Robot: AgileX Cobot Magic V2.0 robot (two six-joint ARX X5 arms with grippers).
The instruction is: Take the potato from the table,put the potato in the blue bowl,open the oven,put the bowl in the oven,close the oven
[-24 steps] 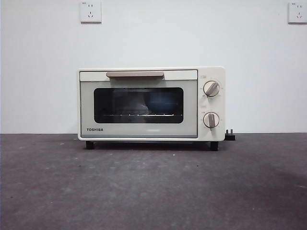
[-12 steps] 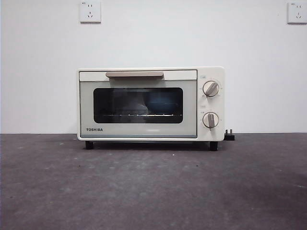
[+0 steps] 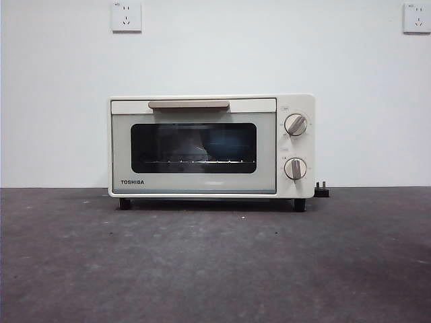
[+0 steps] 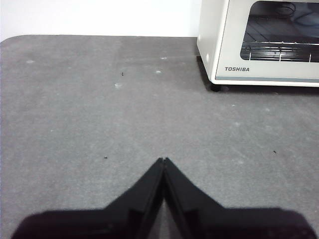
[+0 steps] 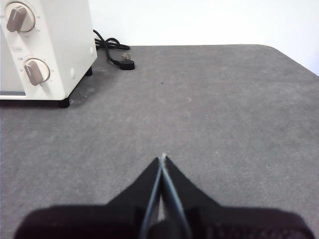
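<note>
The cream-white oven [image 3: 211, 146] stands at the back of the grey table [image 3: 215, 262] with its dark glass door closed. Behind the glass a blue shape, the blue bowl [image 3: 229, 147], sits on the wire rack. The potato is hidden. My left gripper [image 4: 163, 160] is shut and empty above bare table, off the oven's [image 4: 259, 42] door-side corner. My right gripper [image 5: 162, 157] is shut and empty too, above the table on the side of the oven's knobs [image 5: 36, 71]. Neither arm shows in the front view.
A black plug and cord [image 5: 115, 52] lie on the table behind the oven's knob side. Two wall sockets [image 3: 126, 16] sit high on the white wall. The table's rounded corners [image 4: 15, 42] show in both wrist views.
</note>
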